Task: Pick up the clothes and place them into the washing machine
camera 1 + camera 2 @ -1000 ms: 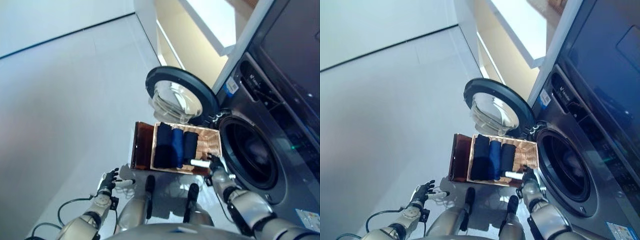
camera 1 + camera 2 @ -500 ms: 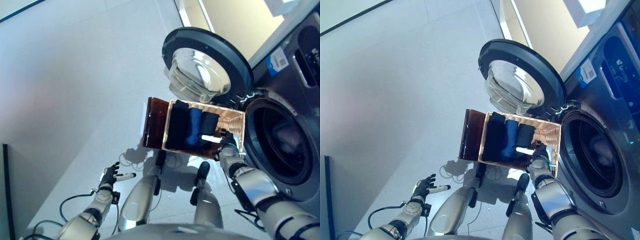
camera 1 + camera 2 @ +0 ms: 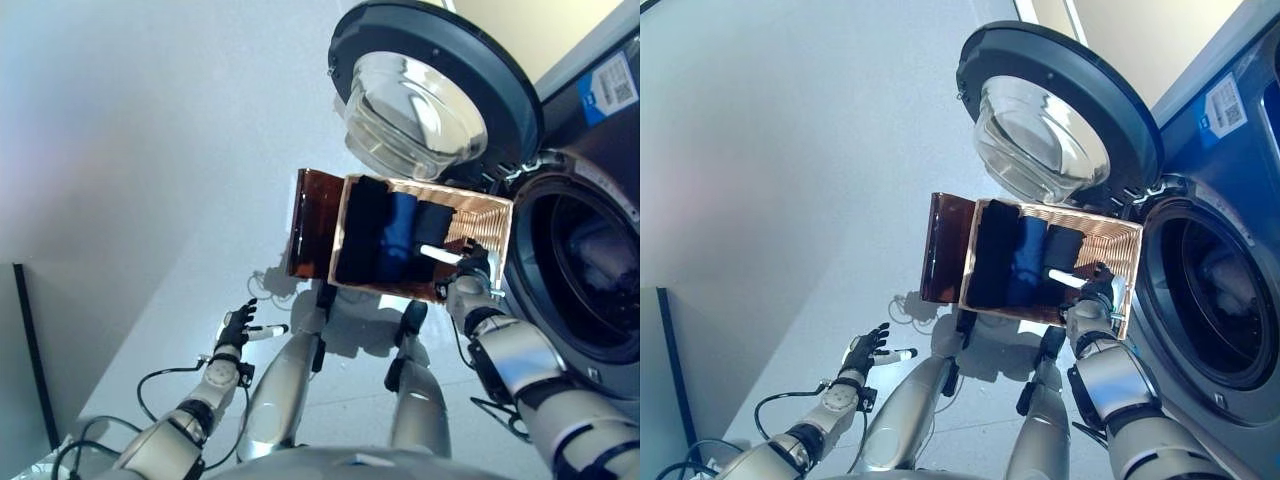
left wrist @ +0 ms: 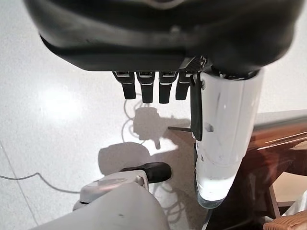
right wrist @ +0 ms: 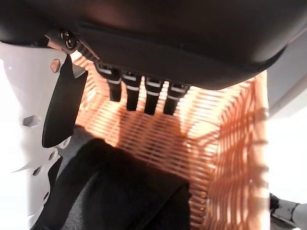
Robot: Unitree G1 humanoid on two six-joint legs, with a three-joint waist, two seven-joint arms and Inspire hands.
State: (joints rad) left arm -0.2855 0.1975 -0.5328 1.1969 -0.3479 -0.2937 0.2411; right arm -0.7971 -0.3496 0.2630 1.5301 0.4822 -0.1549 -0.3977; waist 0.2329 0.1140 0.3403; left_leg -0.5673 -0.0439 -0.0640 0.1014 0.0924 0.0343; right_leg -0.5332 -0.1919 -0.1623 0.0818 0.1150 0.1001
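Where the head views look down, the basket (image 3: 490, 215) sits by the open washer (image 3: 585, 275), holding three folded clothes (image 3: 390, 240) side by side: black, blue, black. The right hand (image 3: 1095, 290) hovers at the basket's near edge; the left hand (image 3: 238, 325) hangs idle over the floor. Its wrist view shows the left fingers straight, empty. The right wrist view shows relaxed fingers (image 5: 144, 93) above wicker and dark cloth, probably the nearest piece. Soft and light, it is best pinched at the folded edge.

Drum mouth (image 3: 585, 285) at right gapes clear; the swung-out door (image 3: 435, 85) looms at top centre, and the basket (image 3: 495, 215) sits tight beside the opening.
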